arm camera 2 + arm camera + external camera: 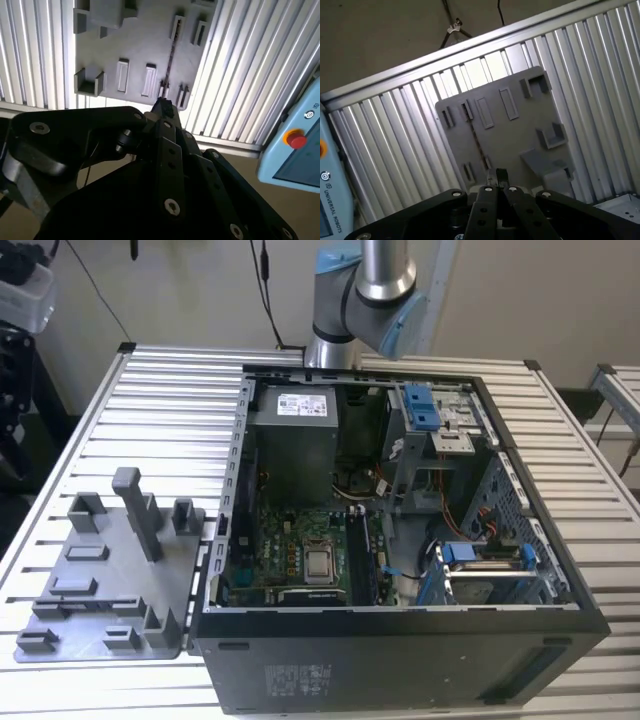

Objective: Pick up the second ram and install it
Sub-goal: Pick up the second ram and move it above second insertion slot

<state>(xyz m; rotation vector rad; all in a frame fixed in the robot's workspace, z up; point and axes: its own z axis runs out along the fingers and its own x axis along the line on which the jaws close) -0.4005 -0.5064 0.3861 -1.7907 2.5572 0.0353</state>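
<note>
Nearest the lens in both wrist views is the black linkage of my gripper (496, 176) (162, 105). Its fingertips hold nothing, and the memory stick (478, 142) (169, 67) is seen edge-on as a thin dark line running between two slots of the tray. Behind the fingertips and apart from them lies the grey tray (520, 135) (135, 40), with its slots and upright posts, resting on the ribbed metal table (600, 75) (245, 75). In the second wrist view a light blue pendant with a red button (295, 139) lies beyond the table's edge. In the exterior view the tray (110, 580) occupies the lower left of the frame on the table (170, 410), just beside the open computer case (400, 660), which fills the centre and right. My arm (365, 290) enters at the top centre, behind the case. Inside the case, a square silver processor chip (320, 563) sits on the green board at lower centre. A grey power supply box (295, 440) stands above the chip in the frame.
</note>
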